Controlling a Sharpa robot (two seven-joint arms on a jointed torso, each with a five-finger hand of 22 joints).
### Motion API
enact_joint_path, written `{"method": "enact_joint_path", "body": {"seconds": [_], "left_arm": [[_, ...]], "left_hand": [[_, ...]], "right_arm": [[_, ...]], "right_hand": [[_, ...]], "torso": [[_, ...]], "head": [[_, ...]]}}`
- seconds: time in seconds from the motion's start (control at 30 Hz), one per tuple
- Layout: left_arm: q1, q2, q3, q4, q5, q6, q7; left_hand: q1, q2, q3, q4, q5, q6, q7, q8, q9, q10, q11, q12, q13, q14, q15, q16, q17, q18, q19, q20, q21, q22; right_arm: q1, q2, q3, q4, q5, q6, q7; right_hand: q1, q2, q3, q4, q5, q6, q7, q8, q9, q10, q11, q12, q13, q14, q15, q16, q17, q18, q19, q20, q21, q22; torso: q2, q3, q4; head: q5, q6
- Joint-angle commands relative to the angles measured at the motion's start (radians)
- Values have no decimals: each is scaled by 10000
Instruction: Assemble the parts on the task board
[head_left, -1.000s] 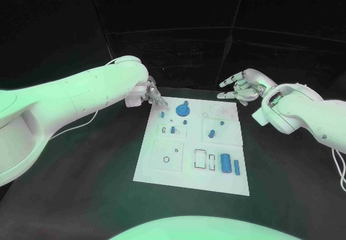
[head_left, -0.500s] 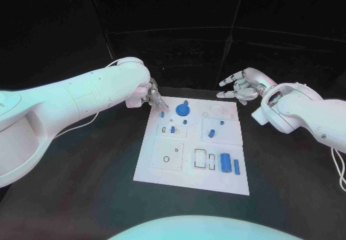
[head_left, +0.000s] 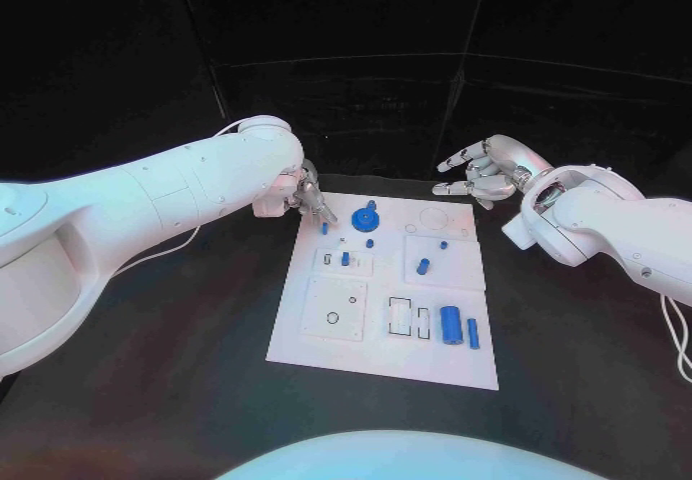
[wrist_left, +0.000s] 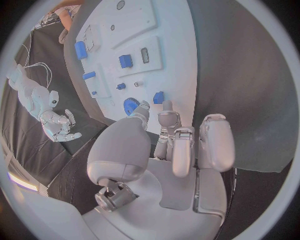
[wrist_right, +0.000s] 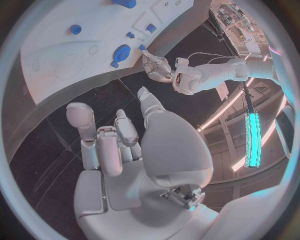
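The white task board (head_left: 335, 340) lies in the middle of the table. A round blue part (head_left: 365, 215) sits near its far edge, with small blue parts (head_left: 423, 266) spread below it. A blue cylinder (head_left: 453, 322) and a blue bar (head_left: 473, 333) lie near the right side. My left hand (head_left: 300, 192) hovers at the board's far left corner, fingers pointing at the board and holding nothing. The left wrist view shows the left hand (wrist_left: 172, 145) just short of a small blue part (wrist_left: 159, 97) and the round part (wrist_left: 130, 105). My right hand (head_left: 483, 170) floats beyond the far right corner, fingers spread and empty.
Bare black table surrounds the board (wrist_right: 62, 45) on all sides. A thin white cable (head_left: 159, 250) trails under my left arm. Dark curtains stand behind the table. The right wrist view shows my right hand (wrist_right: 119, 145) with my left hand (wrist_right: 157, 67) across from it.
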Motion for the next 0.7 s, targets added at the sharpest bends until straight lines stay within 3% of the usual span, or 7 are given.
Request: {"method": "enact_joint_path", "body": {"seconds": [0.03,0.53,0.7], "left_arm": [[1,37,-2,-17,-73,197,52],[-47,96,-26,-92,-73,175,65],[-55,104,-31,-113,-73,144,68]], "left_hand": [[95,19,-32,-33,30,39,2,36,-17,-5,-42,24,1,1037,27,31,2634,70,124,57,5,24],[240,109,-48,-98,24,68,-2,32,-58,2,-47,36,-4,1037,22,31,2634,65,129,53,18,48],[401,243,-30,-176,8,92,-4,25,-101,4,-50,38,-20,1037,19,31,2634,65,128,49,16,51]], "right_arm": [[19,11,9,13,-24,-79,72],[19,22,9,9,-24,-58,72],[19,24,9,10,-24,-55,74]], "right_hand": [[33,95,-33,26,35,41,4,58,-10,-59,28,-46,-2,630,-95,-46,873,82,-71,12,-63,-9],[51,105,-34,30,40,44,1,65,-9,-45,25,-35,12,632,-97,-45,881,79,-62,10,-61,5],[51,105,-34,30,40,44,1,65,-9,-45,25,-35,12,632,-97,-45,881,79,-62,10,-61,5]], "torso": [[4,-2,-6],[4,2,1],[1,-1,-9]], "head": [[-3,-2],[-28,-7],[-29,-22]]}}
